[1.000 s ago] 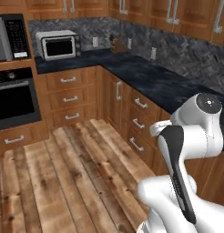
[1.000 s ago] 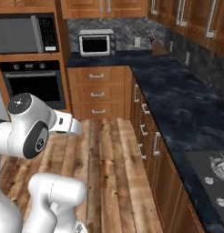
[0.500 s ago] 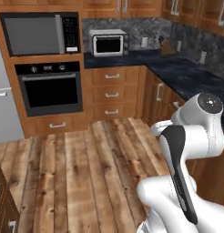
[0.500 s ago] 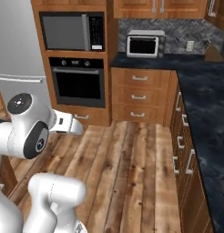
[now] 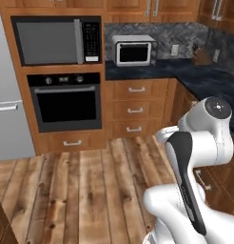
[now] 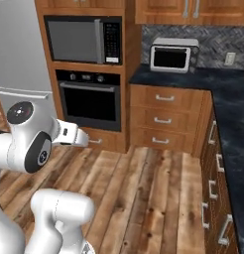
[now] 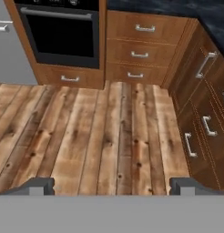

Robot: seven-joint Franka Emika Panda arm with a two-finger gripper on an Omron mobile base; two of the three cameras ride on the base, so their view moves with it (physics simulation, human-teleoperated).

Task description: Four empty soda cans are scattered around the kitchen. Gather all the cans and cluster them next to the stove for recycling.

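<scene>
You are facing a corner of the kitchen (image 5: 114, 181) with the gripper (image 7: 112, 185) spread wide and holding nothing, its two dark tips hanging over bare plank floor (image 7: 100, 136). No cans or stove can be made out in these views. Ahead to the left a tall wood column carries the microwave (image 5: 56, 40) above the black wall oven (image 5: 66, 102), with a drawer (image 5: 72, 142) beneath it; the grey fridge (image 5: 7, 109) stands just beside the column at the left edge. Right of the oven the black bench (image 6: 193, 78) runs along the back wall and turns the corner toward you down the right side. A toaster oven (image 5: 133, 49) sits on the bench against the tiled wall near its left end, and a dark knife block (image 5: 202, 56) stands at the back corner. Below the bench three drawers (image 7: 140, 53) are stacked, and more handled cabinet fronts (image 7: 202, 123) line the right side. The arm (image 5: 199, 157) is folded close to the base.
</scene>
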